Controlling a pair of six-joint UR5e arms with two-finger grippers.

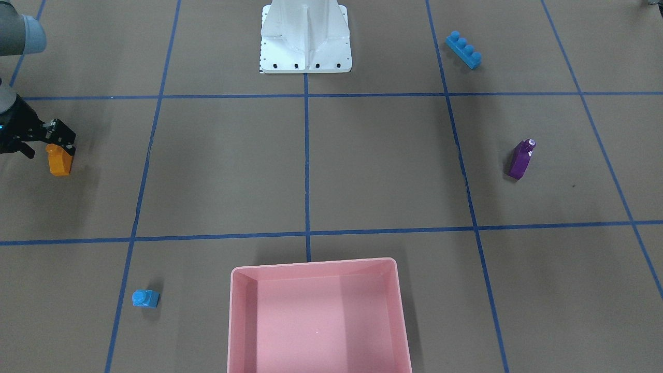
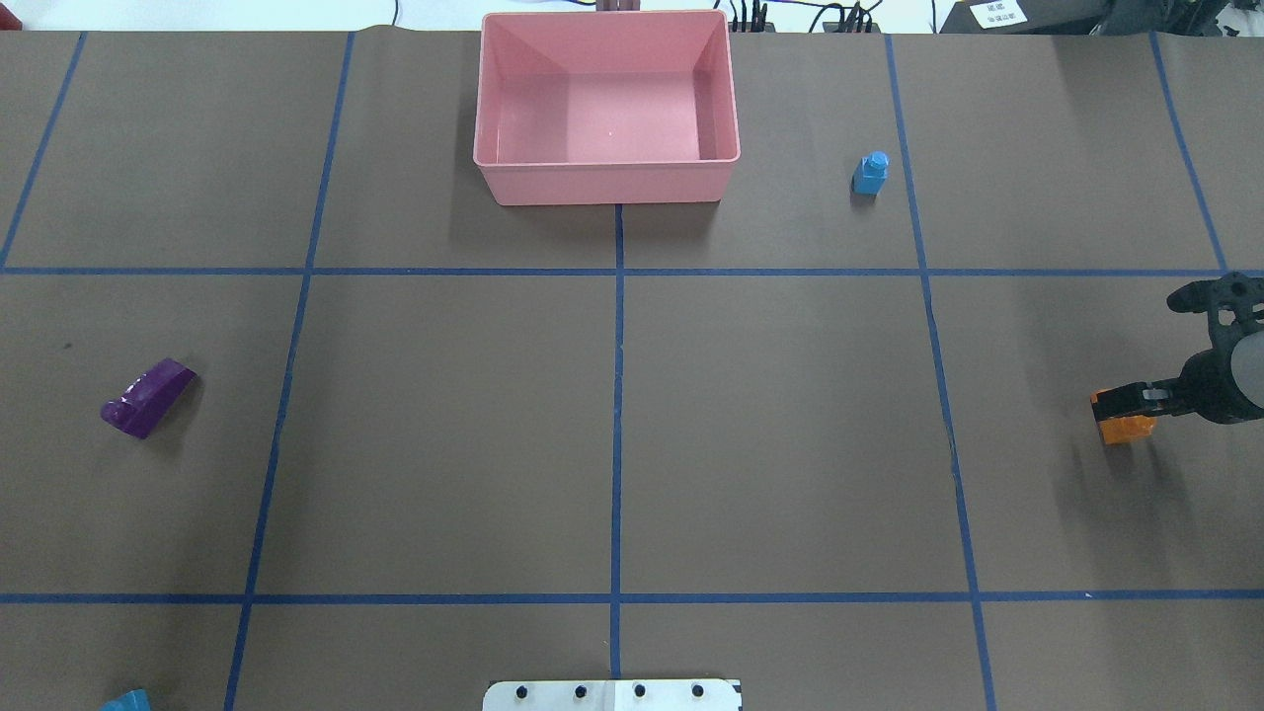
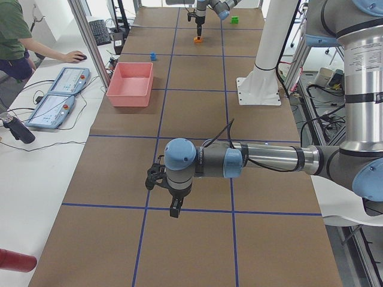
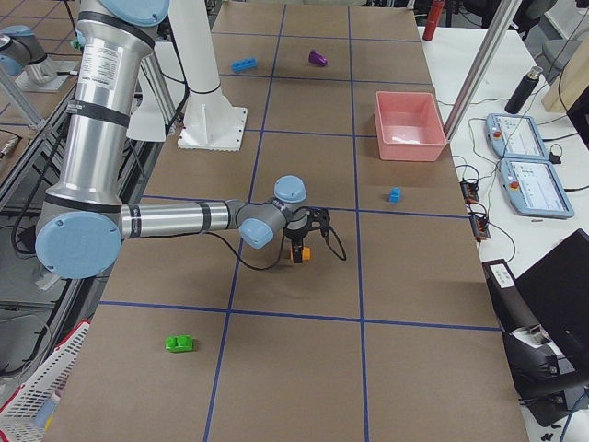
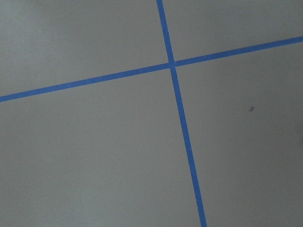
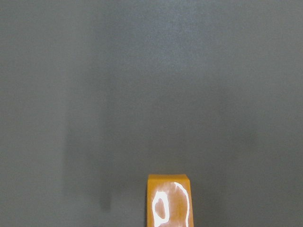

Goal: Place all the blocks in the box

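Observation:
My right gripper [image 1: 61, 149] is open at the orange sloped block [image 1: 59, 162], at the table's right side in the overhead view [image 2: 1126, 431]. The block fills the bottom of the right wrist view [image 6: 169, 201]. The pink box [image 1: 313, 265] stands empty at the far middle [image 2: 607, 186]. The small blue block [image 1: 145, 298] lies to the box's right in the overhead view. The purple block [image 1: 520, 159] and the long blue block [image 1: 464, 49] lie on my left side. The green block [image 4: 179, 343] lies far out on my right. My left gripper [image 3: 173, 209] hangs over bare table; I cannot tell whether it is open or shut.
The white robot base [image 1: 305, 46] stands at the table's near middle edge. Blue tape lines [image 5: 177, 101] divide the brown table into squares. An operator [image 3: 18, 42] and two control tablets [image 3: 57, 98] are beside the table beyond the box.

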